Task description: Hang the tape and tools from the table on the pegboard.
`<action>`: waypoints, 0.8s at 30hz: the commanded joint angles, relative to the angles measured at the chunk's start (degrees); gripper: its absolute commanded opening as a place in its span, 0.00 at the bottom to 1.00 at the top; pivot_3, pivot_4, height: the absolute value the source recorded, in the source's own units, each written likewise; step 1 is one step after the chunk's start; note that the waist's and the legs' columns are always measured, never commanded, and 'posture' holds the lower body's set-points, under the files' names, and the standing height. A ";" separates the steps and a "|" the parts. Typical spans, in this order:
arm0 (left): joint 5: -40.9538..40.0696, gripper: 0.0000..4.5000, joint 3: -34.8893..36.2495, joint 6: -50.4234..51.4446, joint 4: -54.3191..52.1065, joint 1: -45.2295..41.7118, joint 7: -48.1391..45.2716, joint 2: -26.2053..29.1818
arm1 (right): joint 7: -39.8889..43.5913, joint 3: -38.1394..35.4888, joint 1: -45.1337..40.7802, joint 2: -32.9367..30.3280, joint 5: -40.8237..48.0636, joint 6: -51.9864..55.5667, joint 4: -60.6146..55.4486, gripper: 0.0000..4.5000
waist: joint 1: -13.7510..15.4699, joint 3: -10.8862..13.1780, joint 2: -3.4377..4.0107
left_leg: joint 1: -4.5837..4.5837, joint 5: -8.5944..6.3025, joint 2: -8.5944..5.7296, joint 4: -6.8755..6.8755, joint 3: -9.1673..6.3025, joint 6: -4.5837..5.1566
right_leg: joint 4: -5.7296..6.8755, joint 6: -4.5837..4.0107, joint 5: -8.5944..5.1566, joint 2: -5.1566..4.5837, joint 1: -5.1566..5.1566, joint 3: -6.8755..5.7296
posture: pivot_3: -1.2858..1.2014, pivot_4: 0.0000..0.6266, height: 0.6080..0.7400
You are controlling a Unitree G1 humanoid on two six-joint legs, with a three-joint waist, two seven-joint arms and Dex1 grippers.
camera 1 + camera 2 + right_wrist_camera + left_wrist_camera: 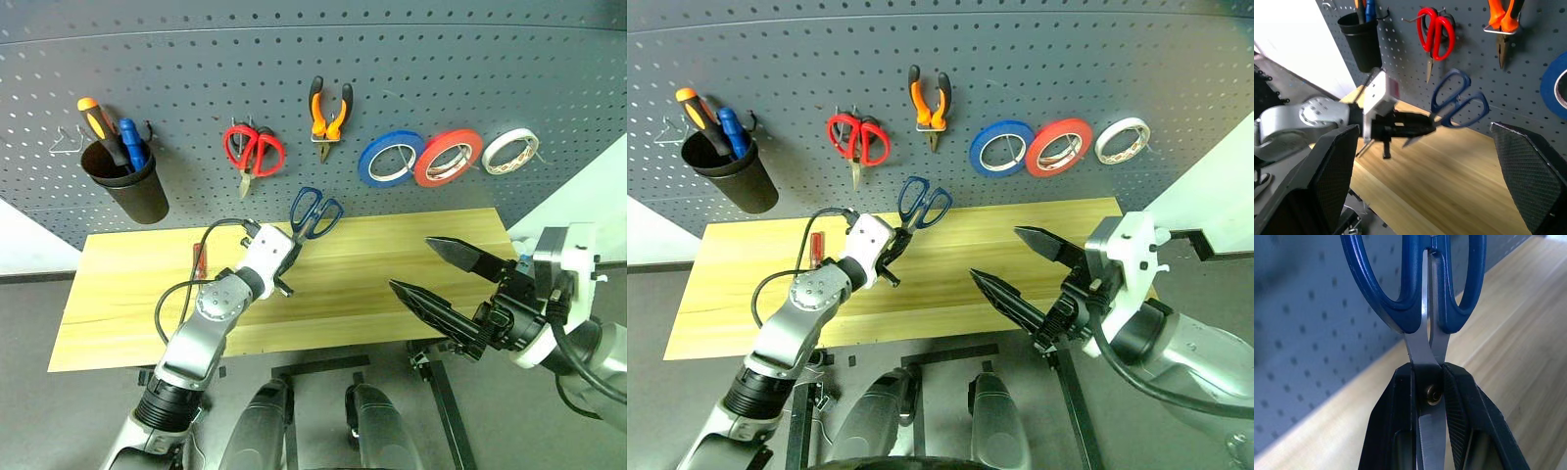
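Observation:
My left gripper [292, 242] is shut on the steel blades of a pair of dark blue-handled scissors [315, 212], right at the pivot, as the left wrist view shows [1400, 316]. The handles point up toward the pegboard [441, 69], held above the table [372, 259] and below the hung tools. A red tape roll [448, 157] and orange-handled pliers [330, 113] hang on the pegboard. The slim red-handled screwdriver [199, 259] lies on the table beside my left arm. My right gripper [411, 262] is open and holds nothing, off the table's front right.
Red-handled scissors [254, 150] hang left of the pliers. Blue tape [390, 159] and white tape [510, 150] flank the red roll. A black cup [127, 181] at the far left holds an orange and a blue screwdriver.

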 commanded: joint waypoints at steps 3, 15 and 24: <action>1.42 0.11 1.19 -8.76 -5.81 3.80 -1.70 2.91 | 1.53 -0.48 0.45 1.31 -2.86 -0.68 -0.08 1.00 | 0.01 -0.06 0.05 | 0.02 0.01 0.00 0.00 0.00 -0.02 | 0.04 0.00 0.00 0.00 0.01 0.00 | 0.49 0.32 1.00; 4.39 0.11 6.98 -19.55 -6.93 6.07 3.39 2.86 | 9.49 -7.84 4.50 4.88 -3.61 -2.27 1.14 1.00 | 0.25 -0.45 0.26 | 0.06 0.02 0.00 0.08 0.00 -0.03 | 0.13 0.01 0.02 0.03 0.05 0.00 | 0.50 0.29 1.00; 5.36 0.11 10.68 -26.58 -3.56 2.85 7.46 0.81 | 12.78 -12.83 6.90 6.12 -4.41 -2.51 1.87 1.00 | 0.10 -1.92 0.52 | 0.22 0.03 -0.01 0.21 0.05 -0.03 | 0.18 0.07 0.14 0.09 0.22 -0.02 | 0.50 0.27 1.00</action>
